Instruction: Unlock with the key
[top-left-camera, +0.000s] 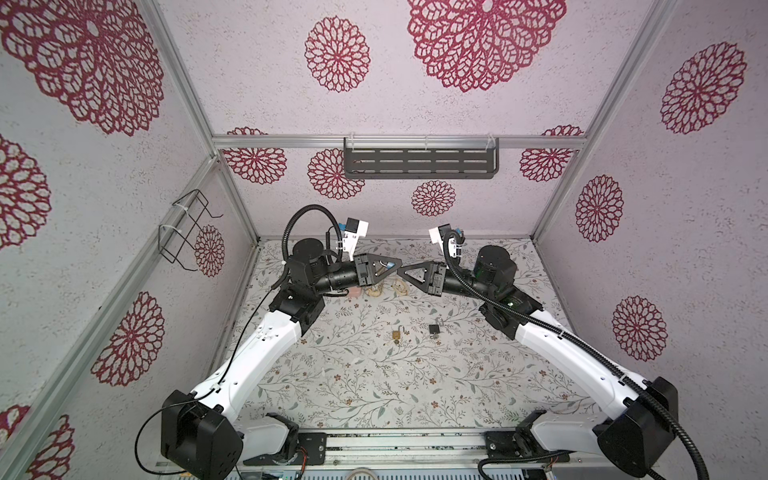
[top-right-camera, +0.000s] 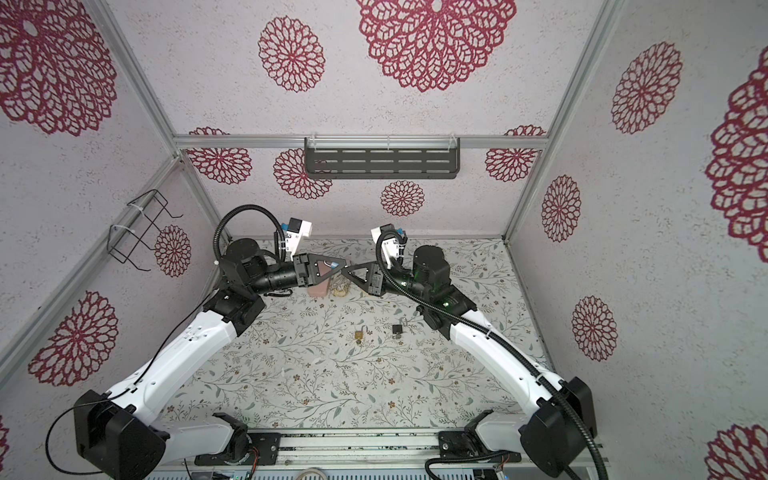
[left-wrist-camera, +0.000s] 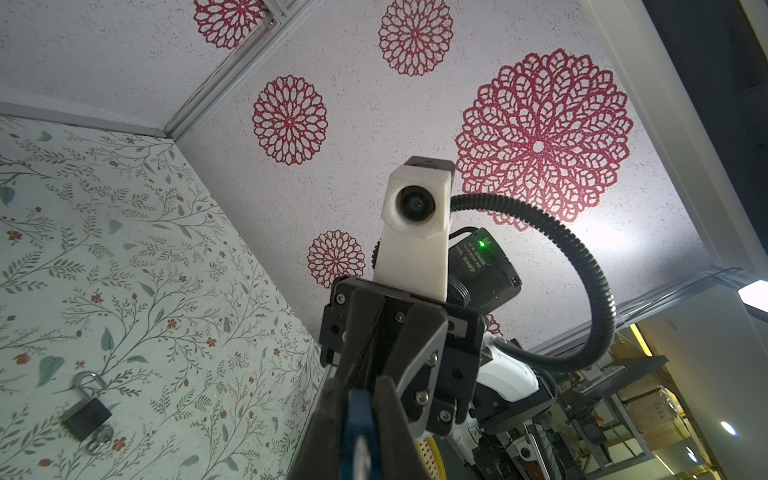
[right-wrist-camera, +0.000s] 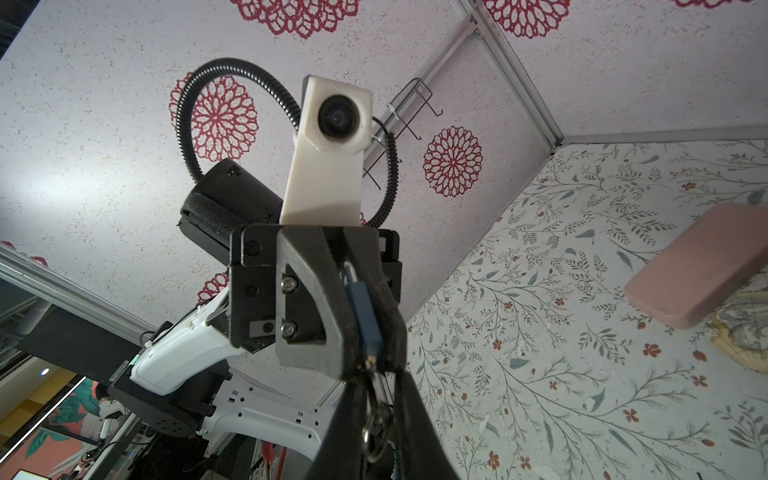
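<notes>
- We saw the left gripper (top-left-camera: 395, 266) raised above the floral-covered table (top-left-camera: 374, 386), its jaws pressed together on a small blue padlock with a silver shackle (right-wrist-camera: 363, 311).
- The right gripper (top-left-camera: 404, 272) met it tip to tip over the far middle of the table.
- A small metal key (right-wrist-camera: 371, 365) sat at the padlock's lower end, with a steel ring (right-wrist-camera: 376, 430) hanging from it between the right gripper's fingers.
- Those jaws stood narrow about the key, but we could not tell whether they pinched it.
- A brass padlock (top-left-camera: 397, 333) and a black padlock (top-left-camera: 434, 329) lay near each other on the table below.
- A flat pink case (right-wrist-camera: 702, 266) lay on the table beneath the left gripper.
</notes>
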